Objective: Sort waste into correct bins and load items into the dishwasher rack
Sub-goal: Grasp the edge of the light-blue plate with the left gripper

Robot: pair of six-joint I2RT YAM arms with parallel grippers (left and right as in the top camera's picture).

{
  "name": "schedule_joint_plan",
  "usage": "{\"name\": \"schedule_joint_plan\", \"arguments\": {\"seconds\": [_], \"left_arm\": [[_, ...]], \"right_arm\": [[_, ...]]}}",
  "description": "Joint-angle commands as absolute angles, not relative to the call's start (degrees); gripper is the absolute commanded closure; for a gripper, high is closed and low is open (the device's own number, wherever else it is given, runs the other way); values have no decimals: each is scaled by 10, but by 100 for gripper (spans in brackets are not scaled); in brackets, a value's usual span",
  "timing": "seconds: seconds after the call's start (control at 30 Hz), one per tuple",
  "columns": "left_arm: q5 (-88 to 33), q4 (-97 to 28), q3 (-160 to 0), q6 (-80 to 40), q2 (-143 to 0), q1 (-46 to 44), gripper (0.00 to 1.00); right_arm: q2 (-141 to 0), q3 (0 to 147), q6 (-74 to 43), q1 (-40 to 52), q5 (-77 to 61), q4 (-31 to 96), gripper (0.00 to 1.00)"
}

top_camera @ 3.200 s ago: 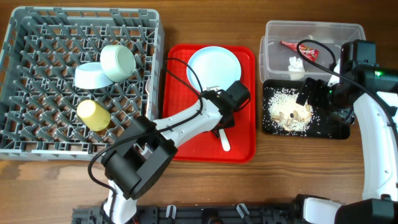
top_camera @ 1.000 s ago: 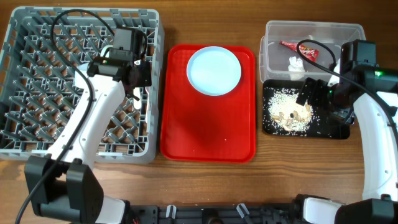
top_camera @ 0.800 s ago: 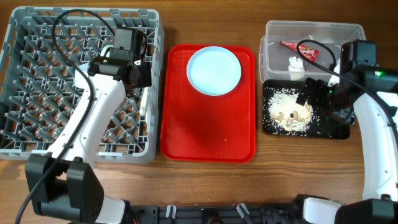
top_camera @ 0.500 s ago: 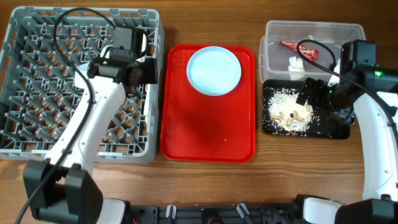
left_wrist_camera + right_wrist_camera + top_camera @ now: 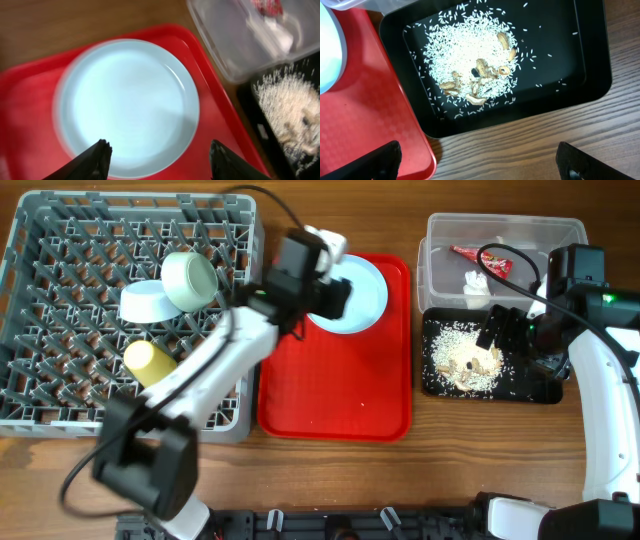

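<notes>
The left gripper (image 5: 161, 161) hovers, jaws apart, above the pale-blue plate (image 5: 127, 100), which lies on the red tray (image 5: 335, 395). The right gripper (image 5: 481, 162), spread wide and empty, hangs over the black tray (image 5: 590, 60) holding rice scraps (image 5: 465, 55).

The lower half of the red tray (image 5: 335, 395) lies bare at frame centre, while the plate (image 5: 368, 295) fills its upper part. The rack (image 5: 60, 370) walls the left; the clear tub (image 5: 505, 220) and black tray (image 5: 538, 388) wall the right.
</notes>
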State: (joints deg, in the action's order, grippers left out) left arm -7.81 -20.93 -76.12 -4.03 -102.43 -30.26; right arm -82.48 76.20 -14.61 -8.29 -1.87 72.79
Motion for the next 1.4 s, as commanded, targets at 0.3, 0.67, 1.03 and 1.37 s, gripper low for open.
{"name": "schedule_joint_plan", "arguments": {"seconds": [0.3, 0.67, 1.03, 1.37], "left_arm": [[1, -158, -761, 73, -1185, -388, 39], [1, -310, -761, 61, -1198, -388, 84], [1, -344, -761, 40, -1198, -388, 96], [1, -343, -771, 25, -1120, -397, 96]], "right_arm": [[-818, 761, -135, -84, -22, 729, 0], [-818, 761, -135, -84, -22, 729, 0], [-818, 761, -135, -84, -22, 729, 0], [-818, 761, -135, -84, -22, 729, 0]]}}
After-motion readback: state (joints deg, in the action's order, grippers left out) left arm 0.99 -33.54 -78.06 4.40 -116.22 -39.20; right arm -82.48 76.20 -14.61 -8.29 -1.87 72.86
